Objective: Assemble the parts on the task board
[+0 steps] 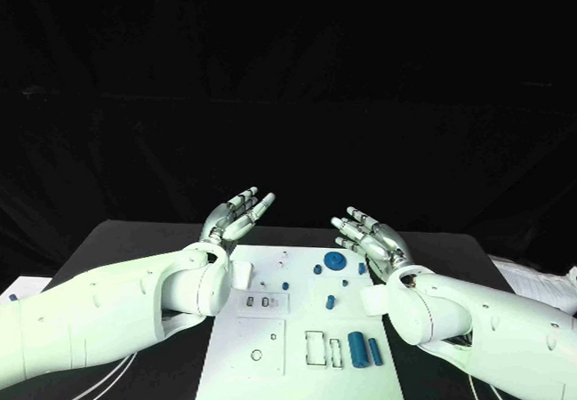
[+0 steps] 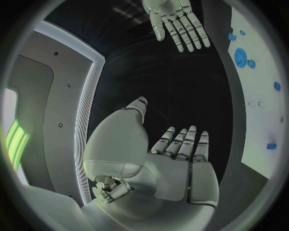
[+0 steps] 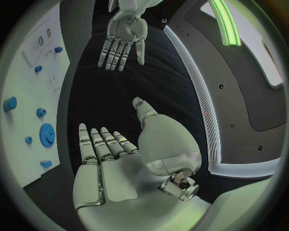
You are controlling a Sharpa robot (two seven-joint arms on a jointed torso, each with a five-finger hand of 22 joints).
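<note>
The task board [image 1: 249, 376] lay flat in the middle of the black table [image 1: 133, 238], long side running away from the robot. Judged stiff; it should not need holding.

Left hand [image 1: 235, 212] was raised beyond the board's far left corner, palm inward, fingers spread, holding nothing. Right hand [image 1: 371, 237] mirrored it beyond the far right corner, likewise spread and empty. Neither touched the board or any part. Every part lay nearer the robot than both hands, between the two forearms.

Parts, largest first:
- Two blue cylinders [image 1: 364, 350] lay side by side near the board's right edge, on its near half, just beside a rectangular cut-out [image 1: 316, 347]. Judged light, hard and smooth, prone to roll. Take across the middle, thumb against a finger.
- Blue gear [image 1: 335, 262] sat on the far half, closest to the right hand. Judged rigid; the toothed rim should give purchase if pinched at the edge.
- Small blue pieces [image 1: 330, 301] were scattered round the gear and mid-board. Judged very light, easily flicked away; a fine pinch from above seems wanted.

Crumpled white wrapping [image 1: 542, 280] lay on the table's right side, well apart from the board.
</note>
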